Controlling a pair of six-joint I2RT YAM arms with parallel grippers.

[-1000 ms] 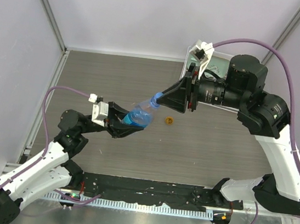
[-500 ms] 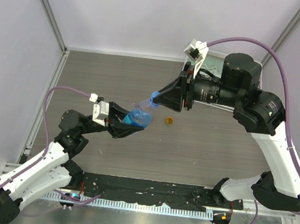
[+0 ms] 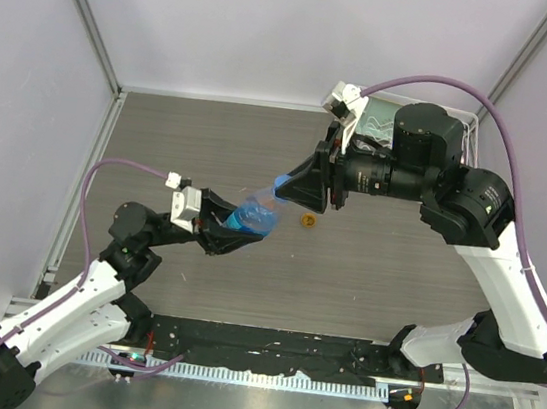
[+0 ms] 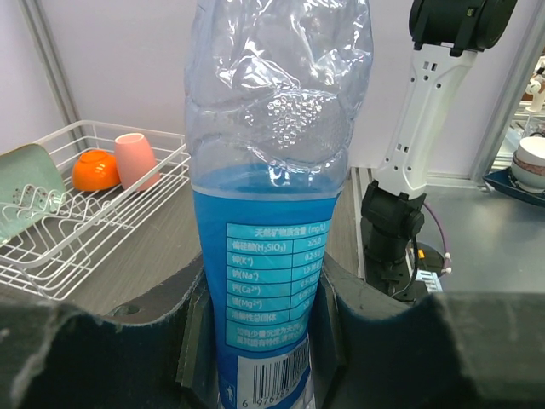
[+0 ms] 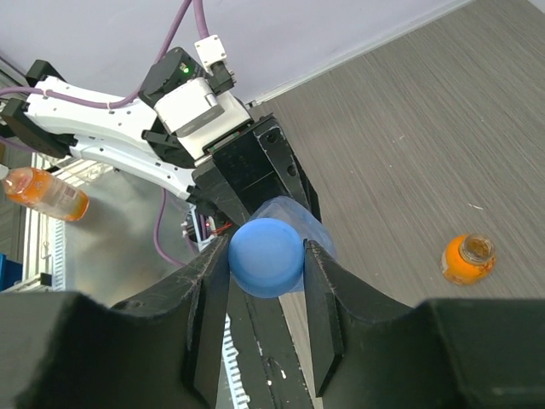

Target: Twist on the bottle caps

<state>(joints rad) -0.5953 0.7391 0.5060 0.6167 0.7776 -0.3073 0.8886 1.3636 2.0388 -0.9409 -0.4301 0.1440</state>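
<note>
My left gripper is shut on the taller clear bottle at its blue label, holding it tilted above the table with its neck toward the right arm. A blue cap sits on the bottle's mouth. My right gripper is shut on this cap, a finger pressed to each side. The small orange cap lies alone on the table, just right of the bottle. The squat orange bottle stands upright beyond the left arm in the right wrist view.
A white wire rack at the far right of the table holds an orange bowl, a pink cup and a green piece. Grey walls close in the table on three sides.
My right wrist has turned about the blue cap and shifted slightly left, its camera block swinging round. The bottle and my left arm have stayed still.
</note>
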